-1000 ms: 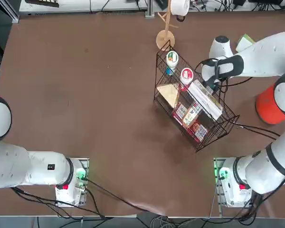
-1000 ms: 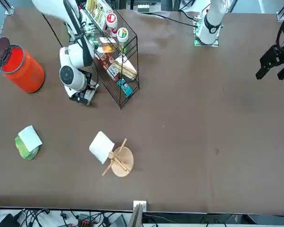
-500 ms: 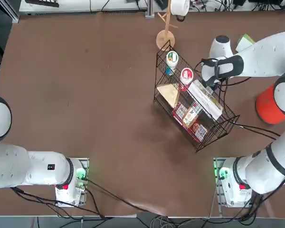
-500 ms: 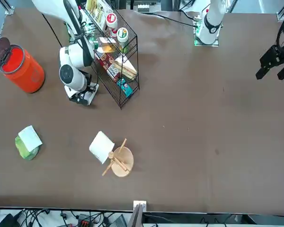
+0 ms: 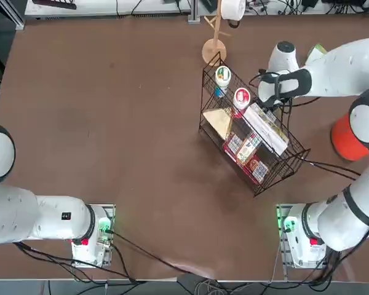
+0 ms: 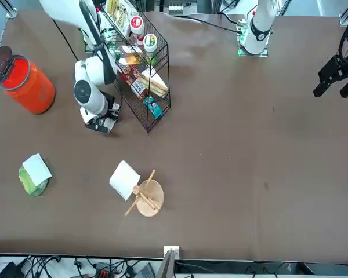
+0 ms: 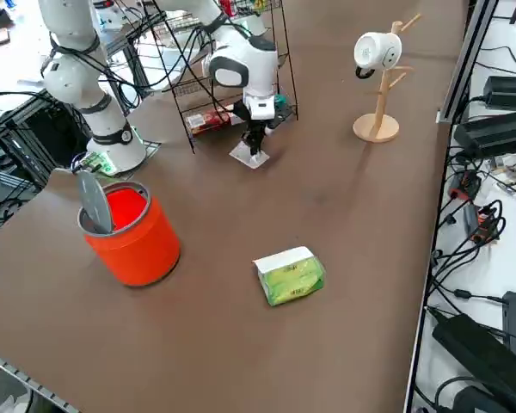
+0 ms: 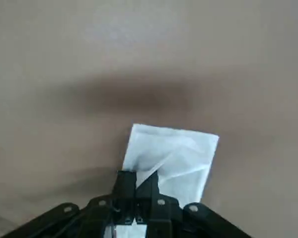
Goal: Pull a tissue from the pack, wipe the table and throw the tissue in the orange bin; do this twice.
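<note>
top view, basket: the black wire basket (image 5: 254, 126) stands on the brown table (image 5: 135, 135), with two lidded cups, boxes and packets inside.
top view, bin: the orange bin (image 5: 349, 138) is on the table to the right of the basket, partly covered by the right arm (image 5: 344, 67).
top view, pack: a green-and-white bit of the pack (image 5: 317, 53) shows behind the right arm.
front view, bin: it stands upright near the table's side edge, its dark lid (image 6: 1, 63) raised.
front view, pack: it lies on the table well apart from the basket, pale face showing, green beneath.
front view, stand: a wooden stand (image 6: 149, 198) holds a white mug (image 6: 124, 180).
right side view, jaws: the right jaws (image 7: 254, 138) are low over the table beside the basket, a white tissue (image 7: 249, 156) hanging under them.
right side view, pack: it lies flat between the bin and the wooden stand, touching neither.
right wrist view, jaws: closed together, pinching the tissue, which spreads out past the tips over the table.
</note>
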Robot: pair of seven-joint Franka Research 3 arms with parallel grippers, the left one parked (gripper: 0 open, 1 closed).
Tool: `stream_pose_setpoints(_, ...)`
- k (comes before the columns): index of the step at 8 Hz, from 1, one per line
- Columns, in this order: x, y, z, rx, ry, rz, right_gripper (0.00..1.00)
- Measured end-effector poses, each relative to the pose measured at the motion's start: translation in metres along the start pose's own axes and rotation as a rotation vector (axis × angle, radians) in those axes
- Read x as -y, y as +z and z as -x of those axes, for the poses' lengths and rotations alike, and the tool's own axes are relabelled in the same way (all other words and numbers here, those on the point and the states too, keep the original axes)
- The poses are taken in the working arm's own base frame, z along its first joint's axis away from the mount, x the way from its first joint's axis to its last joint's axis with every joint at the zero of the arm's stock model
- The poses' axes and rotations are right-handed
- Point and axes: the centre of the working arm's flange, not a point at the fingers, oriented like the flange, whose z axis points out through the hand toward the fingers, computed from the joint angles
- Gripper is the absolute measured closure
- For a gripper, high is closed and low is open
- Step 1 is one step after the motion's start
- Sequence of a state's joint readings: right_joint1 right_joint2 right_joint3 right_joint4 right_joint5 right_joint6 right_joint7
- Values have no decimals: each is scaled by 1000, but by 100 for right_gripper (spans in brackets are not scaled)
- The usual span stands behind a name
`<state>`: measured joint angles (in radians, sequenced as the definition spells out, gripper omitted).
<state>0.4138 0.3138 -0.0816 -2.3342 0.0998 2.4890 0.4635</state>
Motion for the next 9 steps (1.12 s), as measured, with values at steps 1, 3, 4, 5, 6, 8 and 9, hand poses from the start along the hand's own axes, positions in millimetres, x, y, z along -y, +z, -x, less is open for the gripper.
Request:
stream_pose_setpoints(1,2,1,-1,3,-2,2,99)
stream_pose_setpoints(3,-1,3,4,65,-13,32,99)
stream_pose_setpoints(4,-6,3,8,108,-28,50,99)
stream_pose_setpoints(5,-13,-1,9,140,-40,59,99)
stream_pose_setpoints(6,-21,-5,9,157,-47,60,99)
stream_pose_setpoints(8,-29,-7,12,176,-49,63,99)
stream_pose_setpoints(9,-34,-14,11,183,-49,62,99)
